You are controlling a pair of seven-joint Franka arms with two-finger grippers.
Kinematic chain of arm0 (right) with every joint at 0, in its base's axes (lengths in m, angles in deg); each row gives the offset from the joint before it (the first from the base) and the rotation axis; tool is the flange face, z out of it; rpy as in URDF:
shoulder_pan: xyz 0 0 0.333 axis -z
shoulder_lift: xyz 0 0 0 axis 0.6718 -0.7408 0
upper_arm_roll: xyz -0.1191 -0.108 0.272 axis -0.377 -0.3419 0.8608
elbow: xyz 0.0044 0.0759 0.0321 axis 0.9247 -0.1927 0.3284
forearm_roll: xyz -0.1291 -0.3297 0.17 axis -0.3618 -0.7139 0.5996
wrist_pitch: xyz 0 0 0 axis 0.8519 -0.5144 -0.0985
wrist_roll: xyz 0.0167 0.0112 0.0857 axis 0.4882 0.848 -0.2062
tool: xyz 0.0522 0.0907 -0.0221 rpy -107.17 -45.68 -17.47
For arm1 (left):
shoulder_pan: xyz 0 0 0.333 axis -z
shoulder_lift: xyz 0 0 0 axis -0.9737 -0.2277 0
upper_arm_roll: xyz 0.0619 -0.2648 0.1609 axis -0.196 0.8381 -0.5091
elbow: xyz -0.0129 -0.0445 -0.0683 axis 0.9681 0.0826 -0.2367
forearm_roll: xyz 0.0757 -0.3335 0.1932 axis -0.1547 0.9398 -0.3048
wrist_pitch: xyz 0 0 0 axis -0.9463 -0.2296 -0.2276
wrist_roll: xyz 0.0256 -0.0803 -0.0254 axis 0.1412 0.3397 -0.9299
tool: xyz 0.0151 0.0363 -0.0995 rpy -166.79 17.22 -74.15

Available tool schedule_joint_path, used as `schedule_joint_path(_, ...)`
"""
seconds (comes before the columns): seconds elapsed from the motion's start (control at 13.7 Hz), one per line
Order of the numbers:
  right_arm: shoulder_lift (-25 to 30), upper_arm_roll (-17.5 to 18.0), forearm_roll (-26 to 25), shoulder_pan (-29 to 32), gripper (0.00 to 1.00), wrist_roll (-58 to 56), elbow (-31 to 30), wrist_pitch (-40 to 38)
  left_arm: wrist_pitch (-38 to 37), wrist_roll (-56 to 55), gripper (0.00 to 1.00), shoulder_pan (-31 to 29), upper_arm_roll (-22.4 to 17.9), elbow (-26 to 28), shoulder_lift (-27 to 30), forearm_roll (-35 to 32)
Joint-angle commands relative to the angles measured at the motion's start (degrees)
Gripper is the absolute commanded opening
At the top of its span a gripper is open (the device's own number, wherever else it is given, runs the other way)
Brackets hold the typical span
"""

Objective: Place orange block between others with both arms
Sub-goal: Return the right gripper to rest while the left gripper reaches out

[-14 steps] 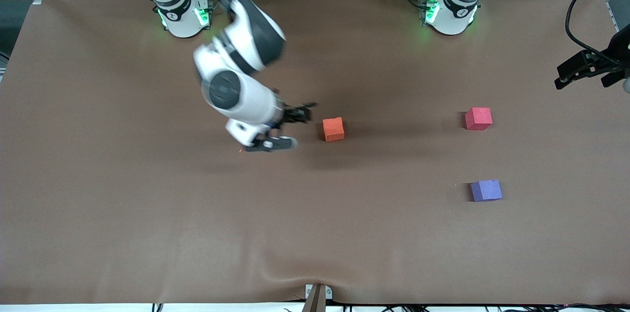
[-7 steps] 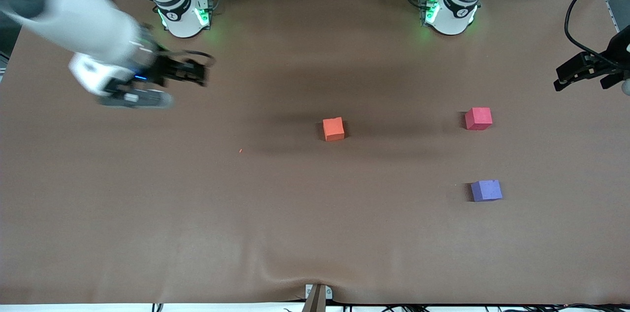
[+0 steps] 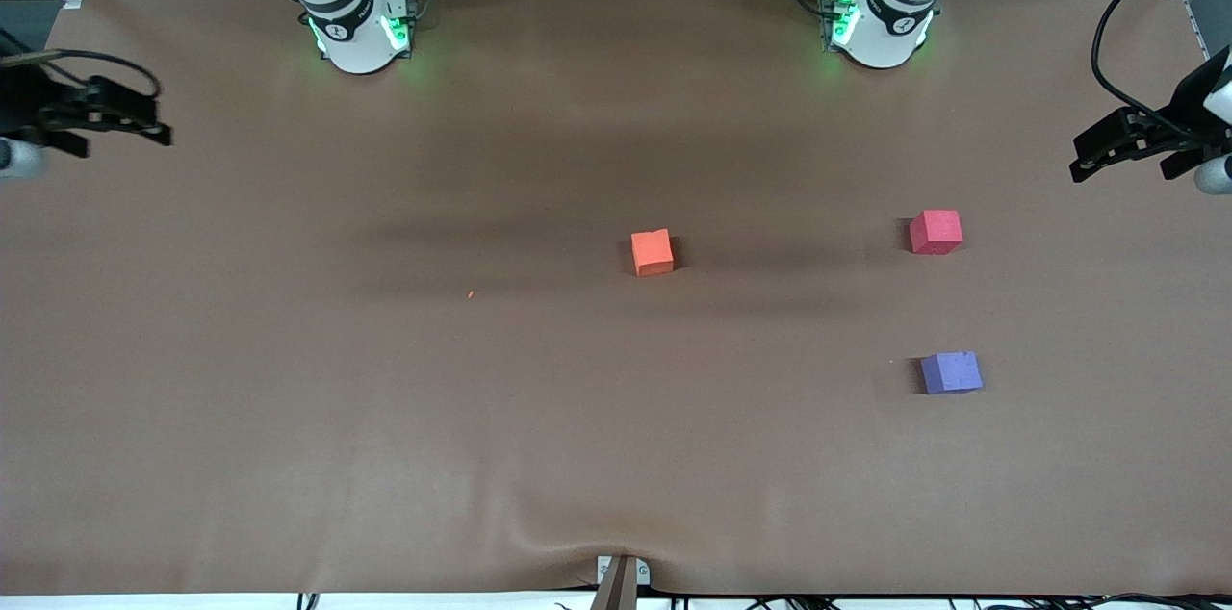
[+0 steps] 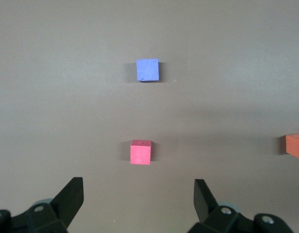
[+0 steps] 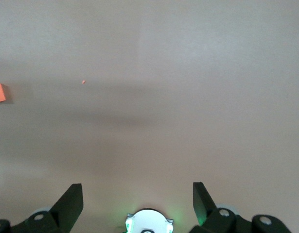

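Nearest us: purple-blue cube [image 3: 951, 372]. Farther: orange block [image 3: 652, 252] mid-table, alone; pinkish-red cube [image 3: 936, 232] toward the left arm's end. Farthest we log left gripper [image 3: 1116, 146] and right gripper [image 3: 120, 119], both spread wide, empty, over the table's ends.

Bare table [image 3: 385, 398] surrounds the orange block [image 3: 653, 252] on all sides.

Light is even and soft from above, without glare on the matte table [image 3: 289, 398]. Each cube throws a short dark shadow toward the right arm's end. Green glow from the arm bases [image 3: 356, 33] tints the table near them. The right gripper [image 3: 115, 119] is slightly blurred; the cubes look sharp.
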Motion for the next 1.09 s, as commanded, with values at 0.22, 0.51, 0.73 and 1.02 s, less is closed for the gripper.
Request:
schedule_joint_path(0.22,-0.42,-0.36,-5.42,-0.36,1.00,-0.80,-2.41,6.62,0.20,-0.05,1.00,0.03,1.58,-0.51,-1.08,0.83)
schedule_joint_path(0.51,-0.95,-0.45,-5.60,0.07,1.00,-0.71,-3.20,7.68,1.08,-0.57,1.00,0.90,2.38,-0.51,-2.04,1.98)
schedule_joint_path(0.73,-0.86,-0.54,-5.60,0.34,1.00,-0.54,-4.61,7.51,2.22,-0.75,1.00,2.83,2.99,-0.60,-3.01,2.07)
schedule_joint_path(1.02,-0.86,-0.36,-4.81,0.96,1.00,-0.53,-3.65,6.28,3.62,-7.67,1.00,8.53,3.17,-0.60,-5.21,1.89)
